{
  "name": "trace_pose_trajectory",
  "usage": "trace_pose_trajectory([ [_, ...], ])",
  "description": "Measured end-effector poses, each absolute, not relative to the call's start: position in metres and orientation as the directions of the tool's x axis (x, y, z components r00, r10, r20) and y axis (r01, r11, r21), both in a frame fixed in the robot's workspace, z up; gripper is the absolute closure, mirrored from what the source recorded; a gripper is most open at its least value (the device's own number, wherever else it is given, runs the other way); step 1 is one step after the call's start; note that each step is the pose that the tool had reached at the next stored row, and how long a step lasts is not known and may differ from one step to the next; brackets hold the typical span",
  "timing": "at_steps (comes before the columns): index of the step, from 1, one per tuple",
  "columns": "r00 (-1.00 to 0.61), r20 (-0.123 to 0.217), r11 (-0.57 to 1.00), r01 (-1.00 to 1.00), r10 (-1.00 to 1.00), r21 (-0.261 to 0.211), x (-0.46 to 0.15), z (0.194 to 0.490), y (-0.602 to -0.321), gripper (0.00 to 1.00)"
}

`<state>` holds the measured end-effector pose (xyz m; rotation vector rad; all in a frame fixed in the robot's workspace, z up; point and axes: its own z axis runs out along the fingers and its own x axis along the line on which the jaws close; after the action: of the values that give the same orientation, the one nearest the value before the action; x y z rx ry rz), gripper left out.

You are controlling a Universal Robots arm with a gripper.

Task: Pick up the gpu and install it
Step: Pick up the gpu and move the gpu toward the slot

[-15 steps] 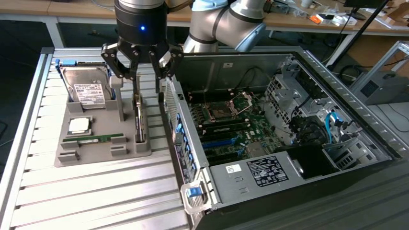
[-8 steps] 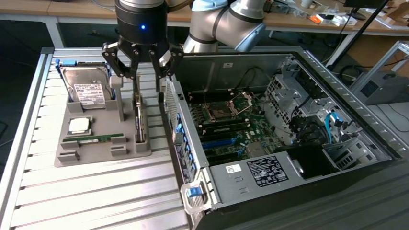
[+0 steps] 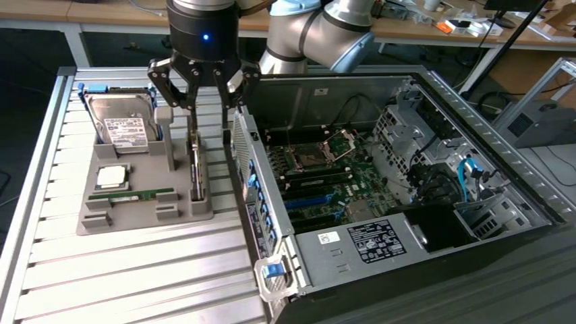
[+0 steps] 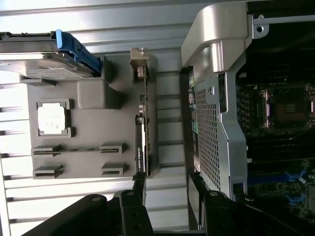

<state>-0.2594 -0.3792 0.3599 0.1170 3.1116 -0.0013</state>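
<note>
From the exterior view, one grey tray [image 3: 144, 209] sits on the slatted desk [image 3: 117, 277] and holds four parts, one of each. They are a hard drive [image 3: 121, 125] propped at the far end, a processor chip [image 3: 110, 177], a green memory stick [image 3: 135, 196] and the gpu [image 3: 195, 169]. The gpu stands on edge in the slot at the tray's side nearest the one open computer case [image 3: 405, 202]. Seen edge-on, it is a dark sliver and its face is hidden. The gripper [image 3: 209, 133] hangs right above it with its jaws spread wide and holding nothing. I cannot tell whether a finger touches the card's top. The case's near side is cut off at the frame edge, and its motherboard [image 3: 315, 175] lies bare inside.

In the wrist view there is again one tray [image 4: 93, 128], carrying the hard drive [image 4: 39, 56] with its blue bracket, the processor chip [image 4: 51, 119] and the gpu [image 4: 141, 123]. The gpu's silver bracket is at its far end. The gripper [image 4: 167, 179] shows two dark fingers [image 4: 139, 183], well apart. One lines up with the card's near end and the other is beside the case [image 4: 216, 123] wall. The memory stick is too thin to make out.
</note>
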Motion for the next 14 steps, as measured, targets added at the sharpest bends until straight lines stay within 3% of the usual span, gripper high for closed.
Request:
trace_pose_trajectory([
  [14,-0.997,-0.028,0.997,0.075,0.075,-0.003,-0.2616,0.3528,-0.3735,0.52],
])
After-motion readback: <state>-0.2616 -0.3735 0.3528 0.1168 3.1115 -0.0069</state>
